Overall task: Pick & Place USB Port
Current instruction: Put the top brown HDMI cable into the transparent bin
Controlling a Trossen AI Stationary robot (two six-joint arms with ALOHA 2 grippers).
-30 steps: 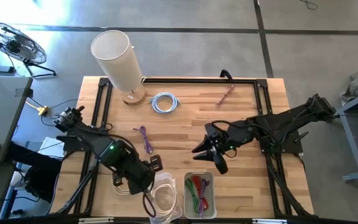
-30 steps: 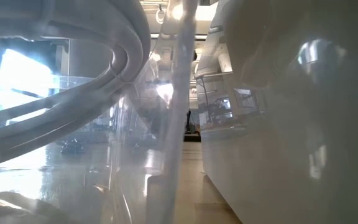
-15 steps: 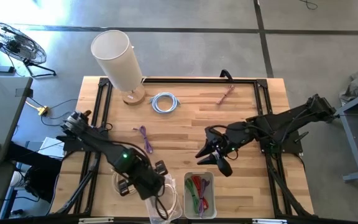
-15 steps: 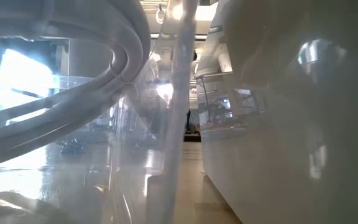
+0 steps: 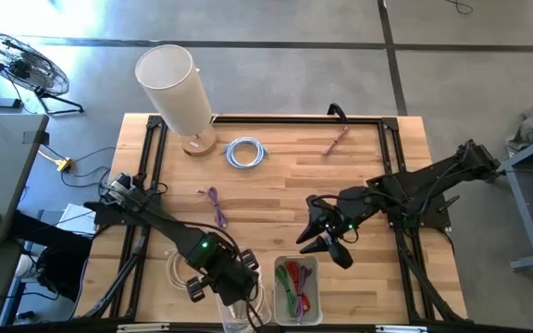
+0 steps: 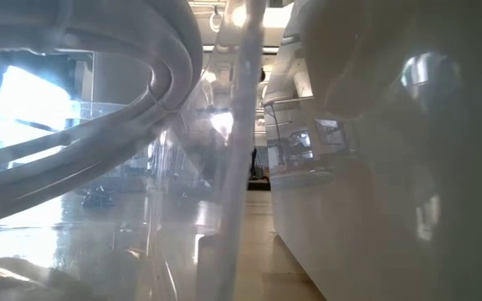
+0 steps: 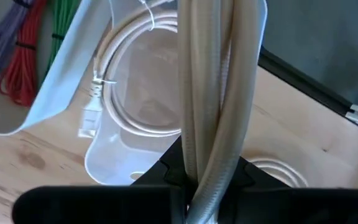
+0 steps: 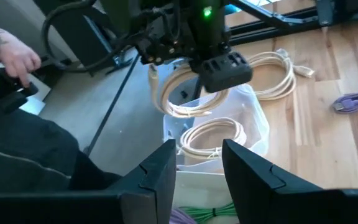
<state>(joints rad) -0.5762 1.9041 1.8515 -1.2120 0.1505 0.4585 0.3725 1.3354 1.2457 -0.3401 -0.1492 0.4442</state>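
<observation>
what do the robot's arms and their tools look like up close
Both arms are dark, jointed links with black cables along them and a small green light each. The left tool is a blocky black housing. The right tool ends in two flat, angular black fingers.

You have two bins side by side at the table's (image 5: 359, 176) near edge: the left bin (image 5: 241, 316) holds a coiled cable (image 7: 143, 118), the right bin (image 5: 315, 266) holds bundled cables (image 5: 292, 283). Another coil (image 5: 179, 274) lies on the table left of them.

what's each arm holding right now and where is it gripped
The left pincer pinches a coiled white cable by its bundled loop, above the clear bin. The right pincer holds nothing.
</observation>
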